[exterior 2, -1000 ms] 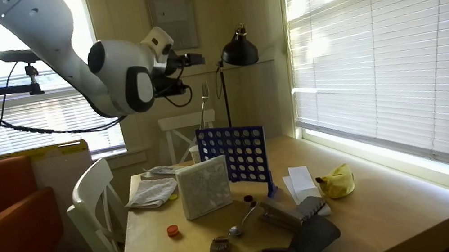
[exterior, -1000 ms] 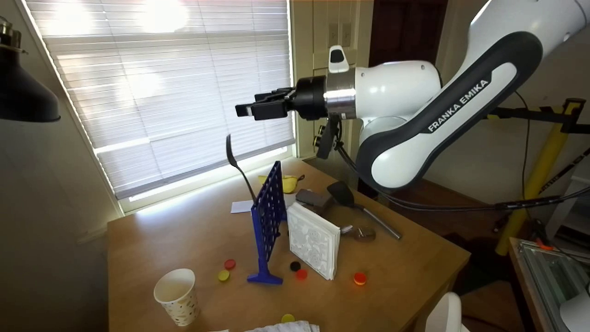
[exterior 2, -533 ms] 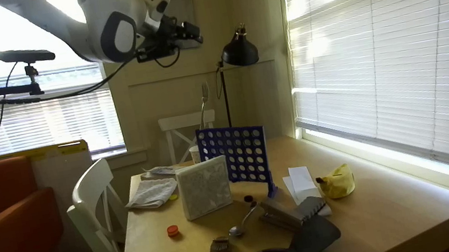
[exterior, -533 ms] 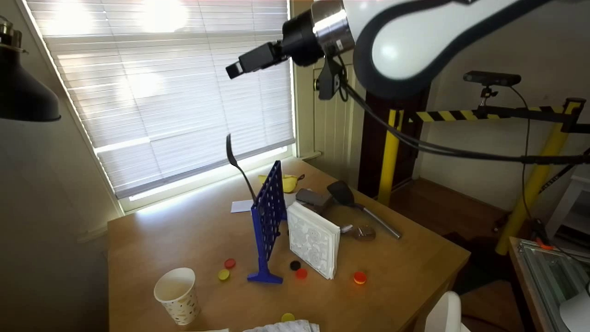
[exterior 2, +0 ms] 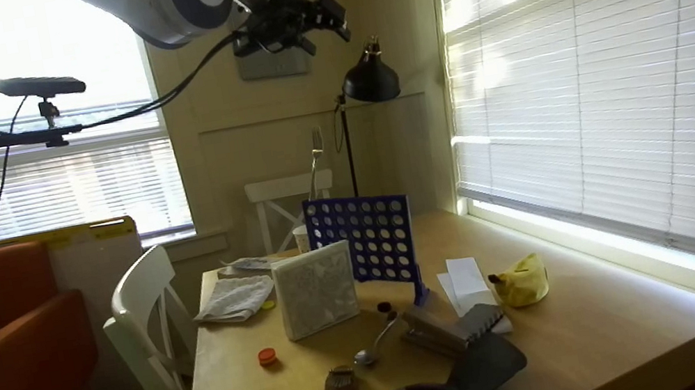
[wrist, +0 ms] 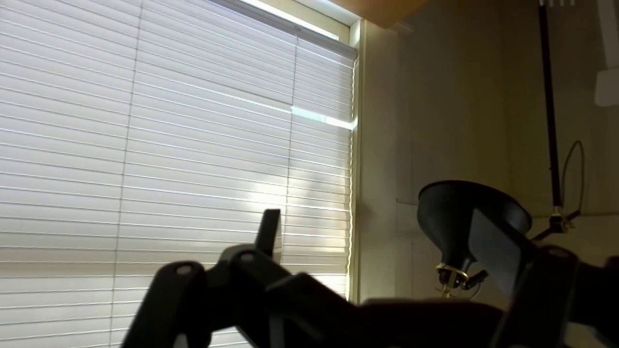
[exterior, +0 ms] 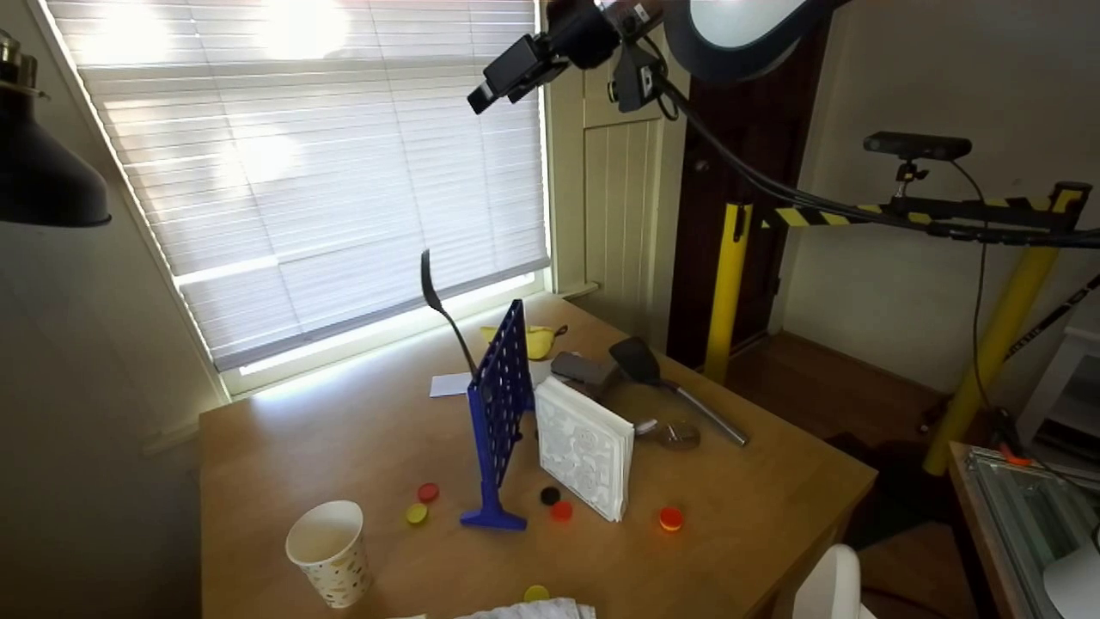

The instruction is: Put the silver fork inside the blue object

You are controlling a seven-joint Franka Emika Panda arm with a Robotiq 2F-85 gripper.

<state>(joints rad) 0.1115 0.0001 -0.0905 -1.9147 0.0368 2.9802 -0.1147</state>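
The silver fork [exterior: 433, 298] stands tilted with its tines up at the blue object, an upright blue grid panel [exterior: 483, 443]. The fork's lower end meets the panel's top edge near one end; the rest of its handle is hidden there. The fork [exterior 2: 317, 153] and the panel [exterior 2: 364, 241] also show in an exterior view. My gripper [exterior: 496, 100] is high above the table, well above the fork and apart from it; it also shows in an exterior view [exterior 2: 328, 43]. In the wrist view my gripper [wrist: 377, 241] has its fingers wide apart with nothing between them. The wrist view shows just the tips of the fork's tines at its top edge, and not the panel.
A white box [exterior 2: 317, 289] stands beside the panel. A paper cup [exterior: 331, 554], several coloured discs, a spatula [exterior 2: 489, 369], a spoon [exterior 2: 365, 357] and a yellow item [exterior 2: 523, 282] lie around on the table. A black lamp [wrist: 464, 217] and window blinds [wrist: 193, 159] are near the gripper's level.
My arm and gripper have moved up, and the gripper now tilts downward. The fork and the blue panel have not moved.
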